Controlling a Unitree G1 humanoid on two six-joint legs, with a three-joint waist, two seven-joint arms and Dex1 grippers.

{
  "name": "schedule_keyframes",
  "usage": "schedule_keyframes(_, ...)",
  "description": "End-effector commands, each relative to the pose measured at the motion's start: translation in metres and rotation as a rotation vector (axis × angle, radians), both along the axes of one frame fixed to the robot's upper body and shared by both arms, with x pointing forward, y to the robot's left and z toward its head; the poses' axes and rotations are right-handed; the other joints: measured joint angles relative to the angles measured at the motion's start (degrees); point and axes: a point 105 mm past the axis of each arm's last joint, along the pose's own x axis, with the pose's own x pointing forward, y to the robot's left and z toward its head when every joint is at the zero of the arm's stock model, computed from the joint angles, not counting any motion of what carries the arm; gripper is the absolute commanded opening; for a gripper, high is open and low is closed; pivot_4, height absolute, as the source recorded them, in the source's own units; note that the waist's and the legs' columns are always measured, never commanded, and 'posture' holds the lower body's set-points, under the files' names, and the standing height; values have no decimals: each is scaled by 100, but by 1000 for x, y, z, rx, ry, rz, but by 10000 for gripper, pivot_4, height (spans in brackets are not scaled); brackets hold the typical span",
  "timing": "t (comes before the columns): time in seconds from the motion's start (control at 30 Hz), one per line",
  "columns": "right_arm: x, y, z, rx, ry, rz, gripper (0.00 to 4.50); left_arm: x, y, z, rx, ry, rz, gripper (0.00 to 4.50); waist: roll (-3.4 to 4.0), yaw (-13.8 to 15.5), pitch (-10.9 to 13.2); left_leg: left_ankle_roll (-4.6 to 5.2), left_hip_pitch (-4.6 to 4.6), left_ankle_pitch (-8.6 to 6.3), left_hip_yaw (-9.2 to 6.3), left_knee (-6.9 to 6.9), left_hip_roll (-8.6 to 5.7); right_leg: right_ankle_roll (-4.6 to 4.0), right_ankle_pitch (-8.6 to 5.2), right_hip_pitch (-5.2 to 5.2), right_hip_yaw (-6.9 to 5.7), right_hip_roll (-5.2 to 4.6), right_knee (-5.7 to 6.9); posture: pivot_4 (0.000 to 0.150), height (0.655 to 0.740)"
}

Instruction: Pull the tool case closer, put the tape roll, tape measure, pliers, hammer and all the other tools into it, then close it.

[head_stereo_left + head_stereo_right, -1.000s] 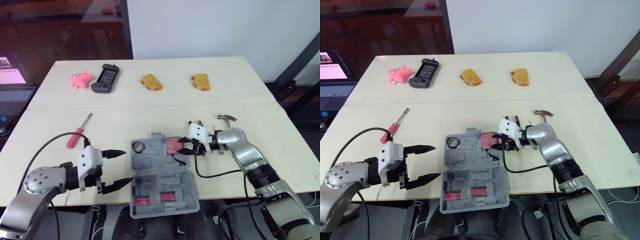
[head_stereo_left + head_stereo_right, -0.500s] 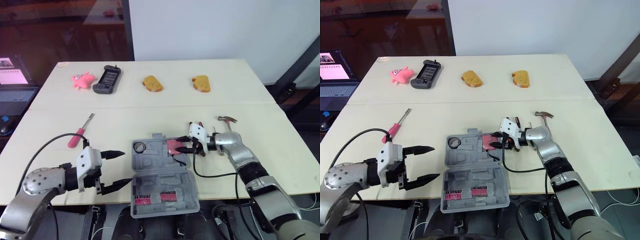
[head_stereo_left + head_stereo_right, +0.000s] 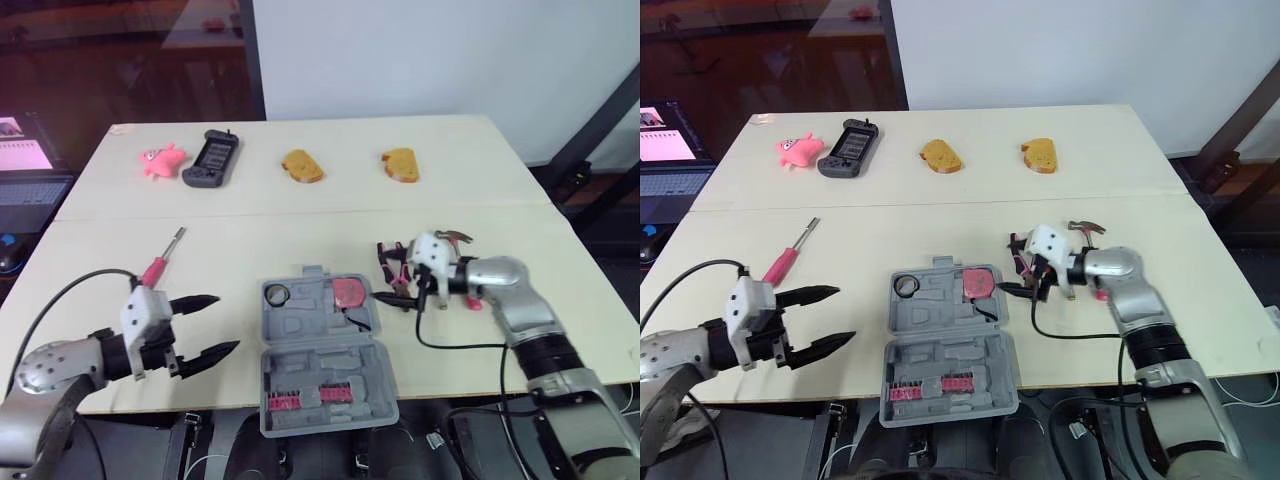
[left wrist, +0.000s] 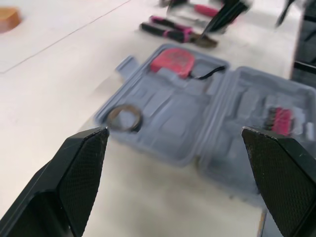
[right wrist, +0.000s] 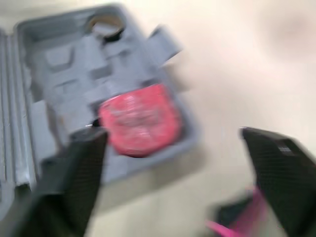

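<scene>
The open tool case (image 3: 322,350) lies at the near edge of the surface (image 3: 300,205), with the tape roll (image 3: 277,294) and pink tape measure (image 3: 348,292) in its far half. The right gripper (image 3: 392,281), wide and empty, is by the pliers (image 3: 388,260) just right of the case. The left gripper (image 3: 227,322) is wide open to its left.

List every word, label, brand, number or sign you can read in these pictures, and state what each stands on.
No text here can be read.
Laptop screen: pink and white content, too small to read.
Tape measure in the tool case: pink face, no legible label.
Handheld game console: markings too small to read.
</scene>
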Motion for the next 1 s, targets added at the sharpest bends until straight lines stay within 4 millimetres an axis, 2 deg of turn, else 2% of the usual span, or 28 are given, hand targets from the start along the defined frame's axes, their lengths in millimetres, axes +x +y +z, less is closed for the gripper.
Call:
schedule_keyframes(0.03,-2,-30,18,11,-42,-137,44906,-1,34,4,-2,-48,119,45000,-1,1,0,0,0,0,-1,-1,1,-1,-1,-1,0,0,-2,1500,7188)
schedule_keyframes(0.1,-2,-50,15,-20,-23,-234,44906,-4,53,0,9,-47,174,45000,-3,10,1,0,-1,-1,0,-2,1,-6,-3,-3,0,-2,-4,1500,7188)
schedule_keyframes(0.17,-12,-83,11,-1,44,-352,44906,-13,86,-5,33,-39,279,45000,-1,17,2,-1,1,-1,0,-2,1,-18,-10,-15,0,-6,-7,1500,7188)
schedule_keyframes(0.23,-19,-109,12,11,3,-444,44906,-23,112,-8,42,-26,363,45000,-3,20,3,1,-1,-3,0,-2,-1,-19,-11,-23,-3,-13,-9,1500,7188)
schedule_keyframes(0.3,-25,-126,13,45,-32,-504,44906,-32,132,-11,45,-23,429,45000,-3,9,3,8,-1,-7,6,-4,-2,-17,-11,-24,-5,-19,-13,1500,7188)
schedule_keyframes(0.4,-42,-156,10,92,10,-586,44906,-46,162,-14,47,-19,542,45000,-4,-1,4,3,1,-11,6,-3,-1,-19,-12,-24,-5,-20,-17,1500,7188)
schedule_keyframes(0.5,-57,-181,11,125,-2,-633,44906,-54,183,-14,33,-30,638,45000,-4,12,4,-6,2,-16,4,-3,0,-21,-14,-23,-6,-32,-21,1500,7188)
schedule_keyframes(0.6,-65,-193,12,204,20,-666,44906,-56,193,-15,23,-37,683,45000,-4,-2,4,5,1,-23,6,-4,-3,-16,-18,-21,-7,-44,-27,1500,7188)
schedule_keyframes(0.73,-69,-207,12,231,27,-715,44906,-55,194,-14,-8,-39,688,45000,-6,-3,4,5,2,-24,6,-2,-3,-17,-17,-18,-8,-49,-28,1500,7188)
schedule_keyframes(0.83,-67,-206,12,231,38,-704,44906,-52,193,-12,-16,-47,681,45000,-5,-16,4,6,1,-25,7,-3,-3,-17,-17,-19,-8,-50,-28,1500,7188)
schedule_keyframes(1.0,-62,-191,19,244,33,-654,44906,-37,179,-2,-38,-75,623,45000,-5,-12,4,8,1,-24,8,-3,-3,-16,-17,-18,-8,-49,-28,1500,7188)
